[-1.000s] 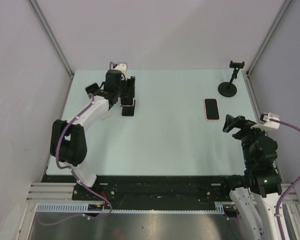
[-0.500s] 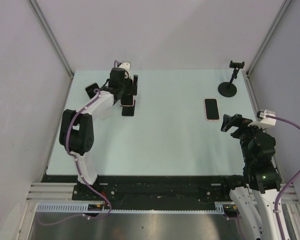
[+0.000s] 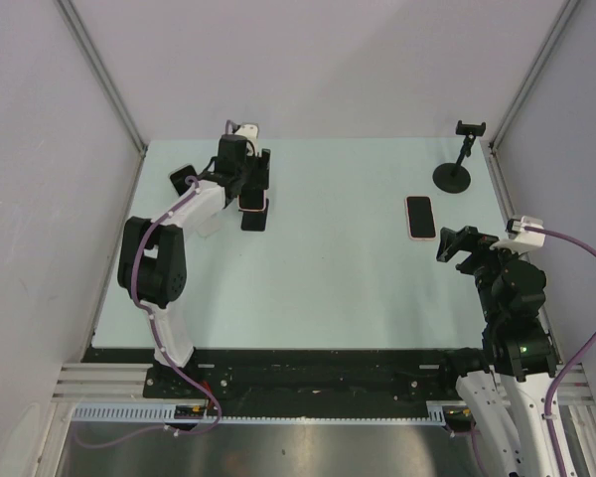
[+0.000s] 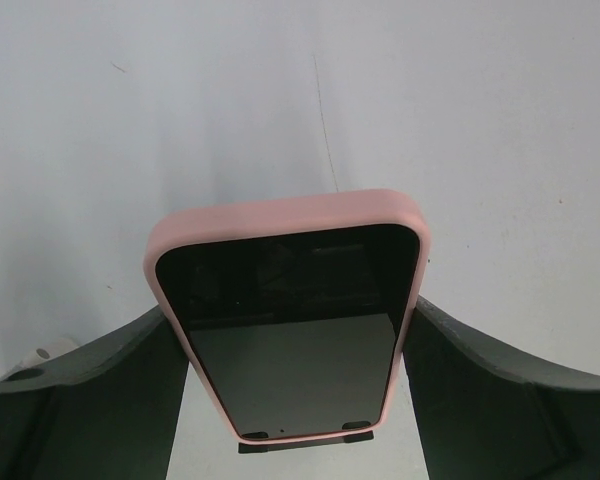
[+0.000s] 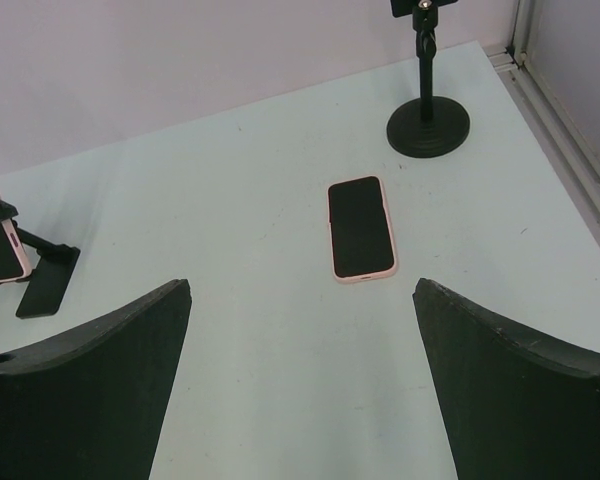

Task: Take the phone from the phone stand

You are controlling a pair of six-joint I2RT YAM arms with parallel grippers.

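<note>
A phone (image 3: 250,202) in a pink case leans on a low black phone stand (image 3: 253,221) at the table's back left. My left gripper (image 3: 249,185) reaches over it from the front. In the left wrist view the phone (image 4: 290,330) fills the gap, and both fingers (image 4: 130,380) press against its long sides, so my left gripper (image 4: 295,305) is shut on it. The stand's front lip (image 4: 252,447) shows just under the phone's lower edge. My right gripper (image 3: 455,245) hovers open at the right, and its wrist view shows nothing between its fingers (image 5: 302,285).
A second pink-cased phone (image 3: 420,217) lies flat, screen up, on the table at the right (image 5: 360,230). A tall black clamp stand on a round base (image 3: 452,177) stands at the back right corner (image 5: 428,125). Grey walls enclose the table.
My left arm has lowered its elbow and drawn its gripper in over the phone. Its jaws have narrowed onto the phone's sides. The right gripper has shifted slightly.
</note>
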